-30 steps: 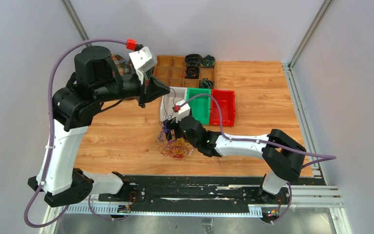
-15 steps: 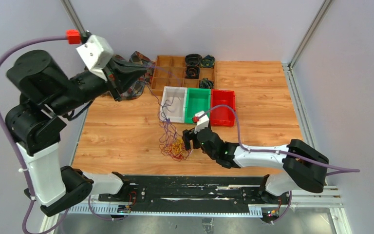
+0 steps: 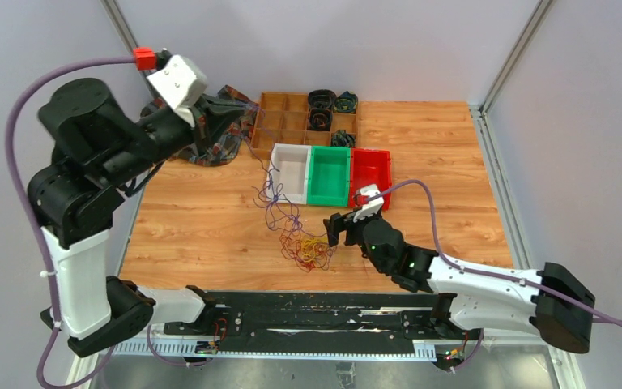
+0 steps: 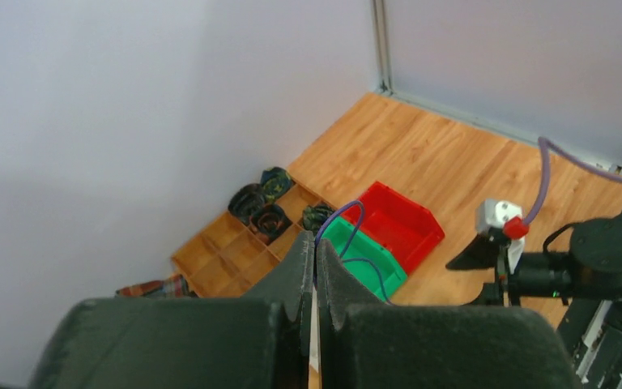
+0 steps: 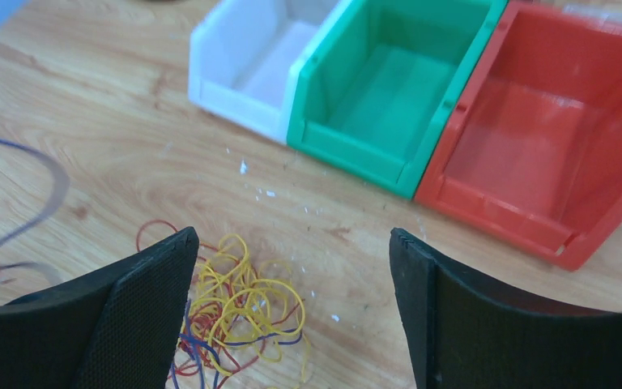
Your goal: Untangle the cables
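Note:
The cables [image 3: 306,248] lie as a hand-sized tangle of yellow, red and purple strands on the wooden table, in front of the white bin. My left gripper [image 3: 241,110] hangs high at the back left, shut on a purple strand [image 3: 269,191] that trails down to the tangle. In the left wrist view the same purple strand [image 4: 348,228] comes out from between the closed tips of the left gripper [image 4: 316,243]. My right gripper [image 3: 338,231] is open, low, just right of the tangle. In the right wrist view the cables [image 5: 239,304] sit by the left finger of the right gripper [image 5: 291,247], with nothing between the jaws.
Three bins stand in a row behind the tangle: white [image 3: 289,173], green [image 3: 330,176], red [image 3: 371,177]. A wooden compartment tray [image 3: 285,121] with dark cable coils sits at the back. A plaid cloth [image 3: 210,144] lies under the left gripper.
My left gripper has swung up and back to the left, drawing the purple strand out of the tangle. My right gripper has pulled off the tangle and backed away to the right.

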